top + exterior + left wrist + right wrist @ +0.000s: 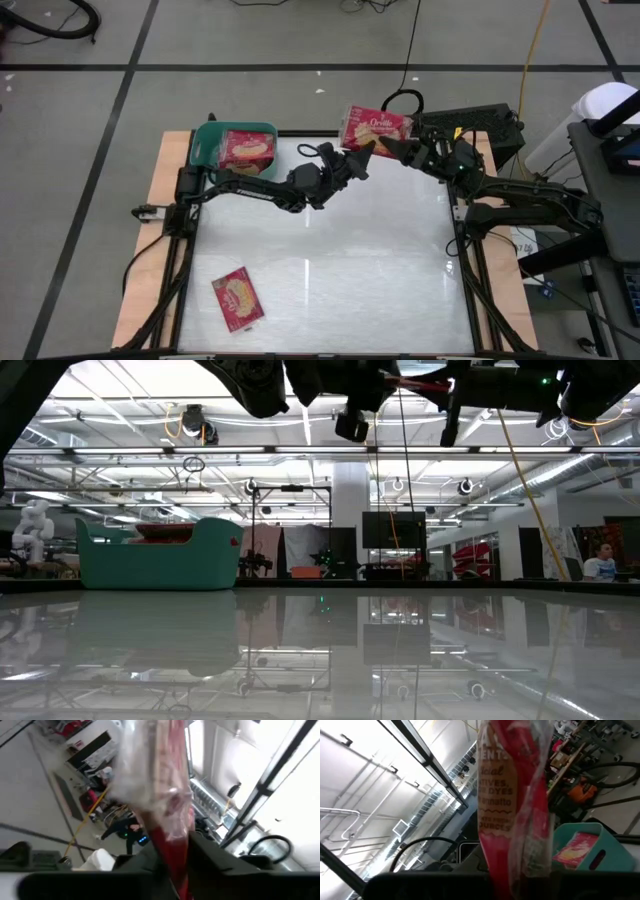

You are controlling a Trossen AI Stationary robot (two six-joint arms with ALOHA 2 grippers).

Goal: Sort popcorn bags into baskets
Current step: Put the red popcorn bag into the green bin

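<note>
One red popcorn bag [375, 127] hangs in the air over the table's far edge, between my two grippers. My left gripper [360, 158] reaches it from the left and my right gripper [386, 147] from the right; the right is shut on it, the left still closing. The teal basket [210, 145] stands at the far left with a popcorn bag [247, 150] lying flat inside. Another popcorn bag [237, 298] lies flat on the table near the front left. My left gripper is closing on the bag's near edge [172, 862] between its two fingers, toward the bag's left corner. The fingers come from the table's left, slanting upward. The bag stands out beyond the fingertips, clear of the table. My right gripper pinches the same bag by its near edge [512, 870], toward the right corner, between its two fingers. It comes from the table's right, slanting upward. The bag rises past the fingertips, seen edge-on, its clear wrapper crinkled.
The glossy white tabletop [330, 260] has room in its middle and right part. Dark equipment and cables [480, 125] sit past the far right corner. In the low view the basket [160, 555] stands at the left, with both arms high above the table.
</note>
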